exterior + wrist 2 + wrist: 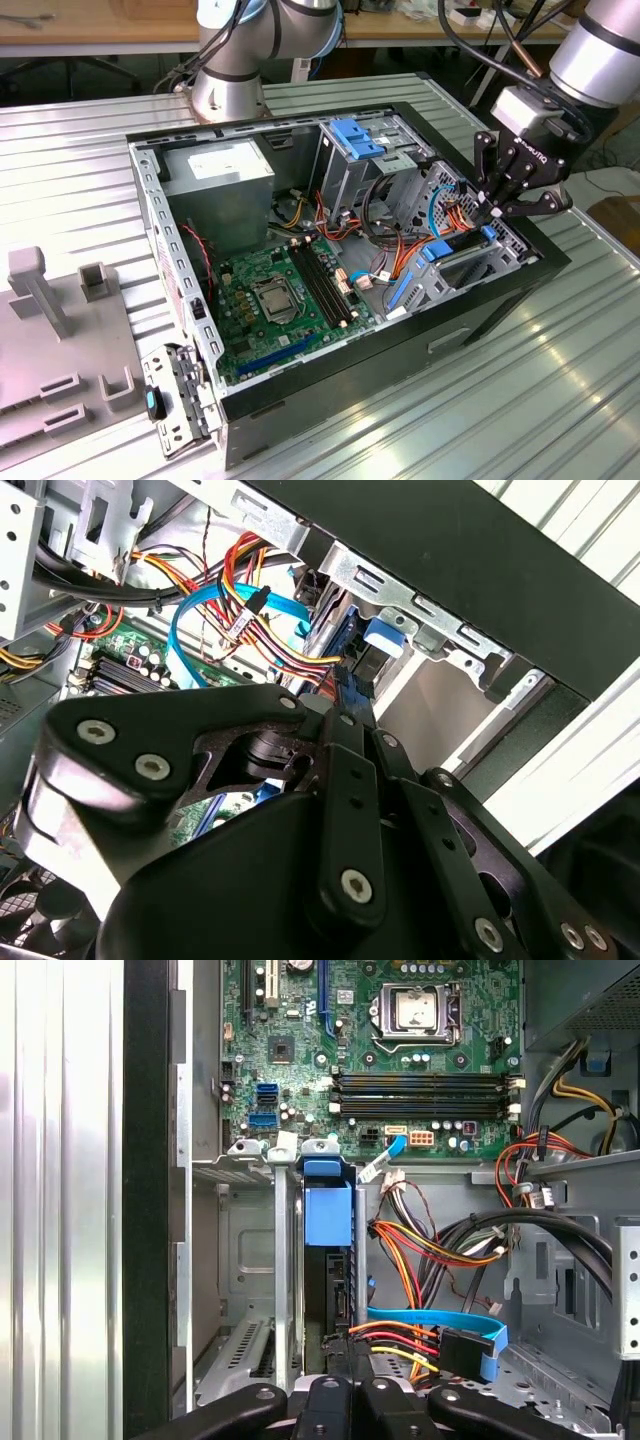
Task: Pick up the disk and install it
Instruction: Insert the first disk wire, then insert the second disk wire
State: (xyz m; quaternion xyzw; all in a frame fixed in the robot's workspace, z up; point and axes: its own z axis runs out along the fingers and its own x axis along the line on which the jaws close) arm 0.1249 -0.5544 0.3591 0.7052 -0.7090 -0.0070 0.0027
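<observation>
The gripper [492, 213], fingers pinched together, presses on the disk [328, 1215] standing in the computer case [400, 350] bay.

An open computer case [180, 270] is lying on its side on a ribbed metal table [480, 420], showing a green motherboard [285, 300] with its processor socket [270, 293] and black memory slots [322, 283]. A grey power supply [222, 180] is sitting in one corner, and bundles of red, orange and yellow wires [420, 1245] are trailing beside a flat light-blue cable [430, 1320]. A grey plastic fixture with upright posts [55, 320] is standing on the table at the exterior view's left
</observation>
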